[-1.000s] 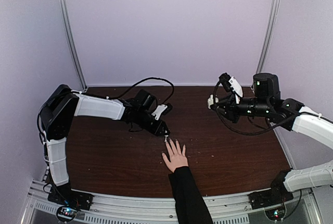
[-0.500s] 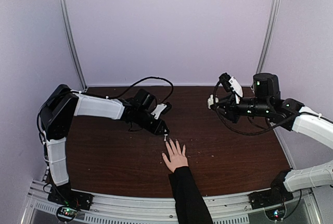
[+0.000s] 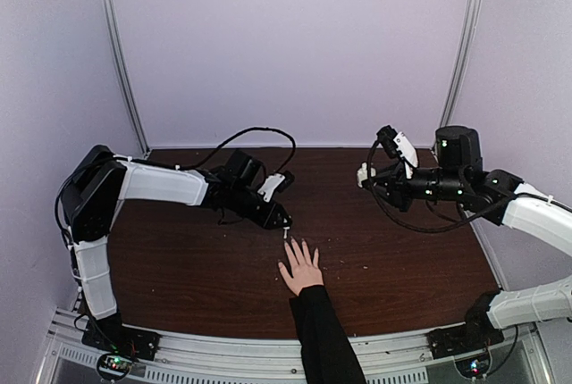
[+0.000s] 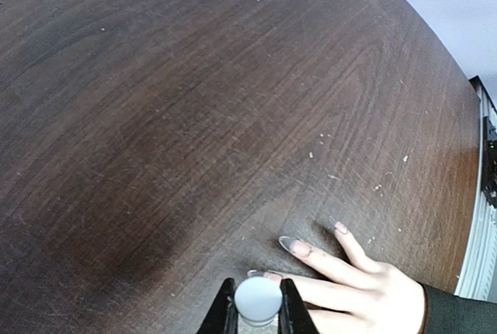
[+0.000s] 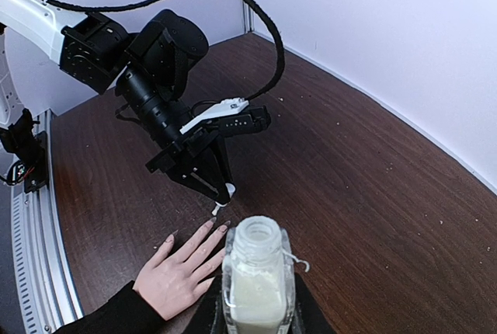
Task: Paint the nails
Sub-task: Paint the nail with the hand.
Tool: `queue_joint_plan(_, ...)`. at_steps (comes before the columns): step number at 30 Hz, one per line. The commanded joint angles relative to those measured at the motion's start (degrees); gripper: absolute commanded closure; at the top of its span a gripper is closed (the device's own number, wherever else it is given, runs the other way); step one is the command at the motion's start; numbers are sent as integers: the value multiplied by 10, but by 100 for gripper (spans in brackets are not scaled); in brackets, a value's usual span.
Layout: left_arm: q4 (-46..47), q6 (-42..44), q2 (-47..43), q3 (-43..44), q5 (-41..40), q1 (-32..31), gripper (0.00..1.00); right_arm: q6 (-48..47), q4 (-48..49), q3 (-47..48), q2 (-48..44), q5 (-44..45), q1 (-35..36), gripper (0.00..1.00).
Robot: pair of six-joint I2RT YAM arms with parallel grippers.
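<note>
Two left fingers (image 4: pixel 223 314) pinch a cap (image 4: pixel 258 300) beside the nails (image 4: pixel 289 244); right fingers (image 5: pixel 211 317) hold bottle (image 5: pixel 257 280).

Light: bright, even, from overhead; the pale lilac walls (image 3: pixel 295 45) glow.
Shadows: a soft dark patch on the dark brown wooden surface (image 4: pixel 116 225) beside the left gripper (image 4: pixel 256 287).
Edges: both wrist views bow outward.
Focus: the white round cap (image 4: pixel 258 301) is slightly soft.

Dark brown wood-grain desk (image 3: pixel 179 268) flecked with pale specks, lilac walls (image 3: pixel 295 45) behind. Uncapped clear glass bottle (image 5: pixel 256 272) of pale liquid; small round white cap (image 4: pixel 258 300).
</note>
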Motion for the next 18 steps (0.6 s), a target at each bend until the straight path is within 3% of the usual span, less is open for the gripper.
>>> queue_joint_plan(1, 35, -6, -16, -10, 36, 1, 100, -2, 10, -4, -15, 8, -3, 100)
queue_joint_plan(18, 24, -3, 8, 1, 42, -5, 100, -2, 12, -3, -11, 5, -3, 100)
